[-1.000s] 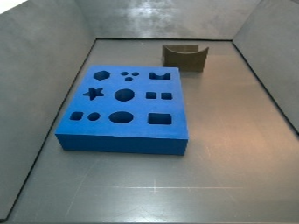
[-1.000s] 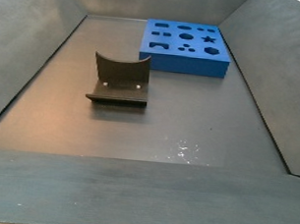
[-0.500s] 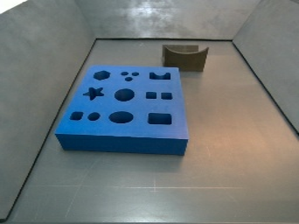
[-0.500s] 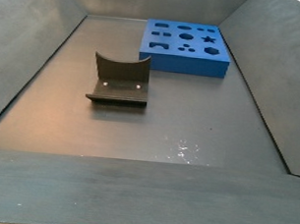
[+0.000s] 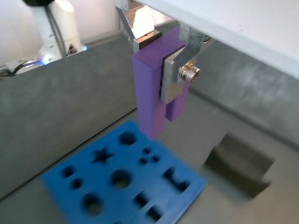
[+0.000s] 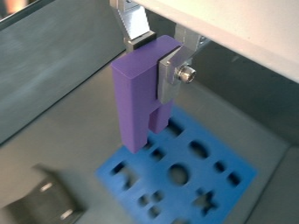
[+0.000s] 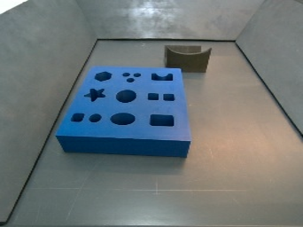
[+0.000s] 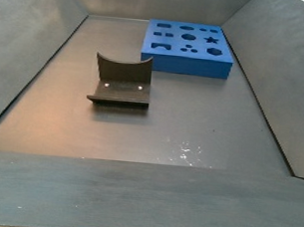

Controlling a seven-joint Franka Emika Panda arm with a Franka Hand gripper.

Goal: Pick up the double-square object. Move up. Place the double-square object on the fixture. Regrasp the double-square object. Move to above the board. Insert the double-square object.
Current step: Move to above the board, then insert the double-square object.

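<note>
In both wrist views the gripper (image 5: 158, 42) hung high above the board (image 5: 114, 179), its silver fingers (image 5: 176, 68) clamped on the double-square object (image 5: 151, 87), which pointed straight down toward the board's shaped holes. The fixture (image 5: 242, 161) stood on the grey floor (image 5: 70, 114) just beside the board, apart from it. Neither side view showed the gripper or the purple piece, only the board (image 7: 128, 108) and the fixture (image 8: 120, 81) on the floor.
</note>
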